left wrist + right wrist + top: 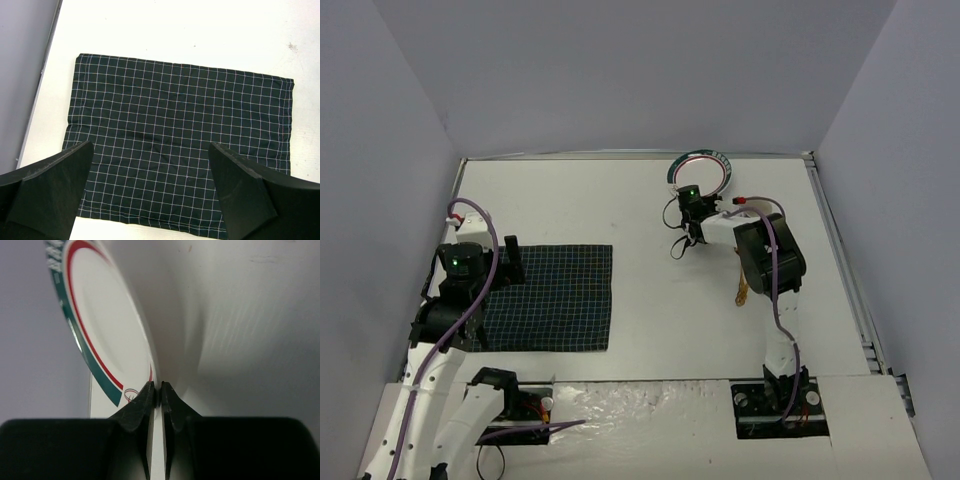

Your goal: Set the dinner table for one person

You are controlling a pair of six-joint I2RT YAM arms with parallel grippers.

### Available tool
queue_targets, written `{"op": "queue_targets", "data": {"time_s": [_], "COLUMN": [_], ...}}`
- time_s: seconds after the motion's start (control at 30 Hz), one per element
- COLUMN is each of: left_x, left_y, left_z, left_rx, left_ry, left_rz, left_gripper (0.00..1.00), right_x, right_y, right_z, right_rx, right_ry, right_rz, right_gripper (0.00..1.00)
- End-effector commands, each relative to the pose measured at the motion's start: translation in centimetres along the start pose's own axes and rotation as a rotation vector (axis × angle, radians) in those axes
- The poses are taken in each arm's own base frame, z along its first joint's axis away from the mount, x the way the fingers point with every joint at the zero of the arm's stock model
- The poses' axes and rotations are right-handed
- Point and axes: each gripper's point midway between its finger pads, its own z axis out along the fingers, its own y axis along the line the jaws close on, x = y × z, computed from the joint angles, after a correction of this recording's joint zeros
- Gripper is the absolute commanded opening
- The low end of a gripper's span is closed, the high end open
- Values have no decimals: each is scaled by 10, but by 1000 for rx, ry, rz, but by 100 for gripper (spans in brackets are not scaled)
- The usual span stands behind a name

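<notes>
Right gripper pinching the plate at the dinner table's far side
Right fingers clenched on the plate's rim, tabletop just beyond; left gripper spread wide above the checked cloth, white tabletop around it

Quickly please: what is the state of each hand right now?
Left hand: open, holding nothing, above the checked cloth.
Right hand: closed on the rim of the plate.
</notes>
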Motion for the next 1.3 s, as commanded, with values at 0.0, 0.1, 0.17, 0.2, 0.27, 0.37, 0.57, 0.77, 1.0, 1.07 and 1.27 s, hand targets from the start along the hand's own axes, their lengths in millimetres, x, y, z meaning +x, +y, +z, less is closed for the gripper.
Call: {"op": "queue_targets", "data": {"time_s": [0.0, 0.1, 0.17, 0.2, 0.27, 0.37, 0.57, 0.77, 1.0, 1.07, 1.27], "left_x": [-15, -16, -16, -15, -15, -16, -16, -17, -19, -21, -22], "left_y": [0, 0, 1, 1, 1, 2, 4, 6, 7, 8, 13], "left_z": [-2, -2, -2, -2, -3, -3, -4, -5, -8, -10, -13], "left_rx": [-7, -6, -10, -9, -10, -16, -25, -29, -31, -34, -54], "left_ry": [-53, -55, -55, -55, -55, -56, -63, -67, -83, -93, -107], "left_rz": [-4, -6, -5, -5, -7, -7, -11, -14, -19, -23, -29], "left_gripper": [97, 97, 97, 97, 97, 97, 97, 97, 97, 97, 97], "right_x": [-16, -10, -6, -3, 4, 11, 21, 35, 77, 95, 137], "right_y": [45, 58, 69, 70, 77, 98, 107, 102, 77, 63, 30], "right_z": [-23, -39, -51, -57, -70, -95, -143, -197, -265, -288, -349], "right_rx": [-112, -171, -220, -240, -293, -411, -579, -741, -825, -829, -844], "right_ry": [-22, 26, 65, 96, 163, 263, 472, 687, 1017, 1119, 1356], "right_rz": [7, -24, -34, -44, -56, -63, -166, -279, -443, -486, -520], "right_gripper": [0, 0, 0, 0, 0, 0, 0, 0, 0, 0, 0]}}
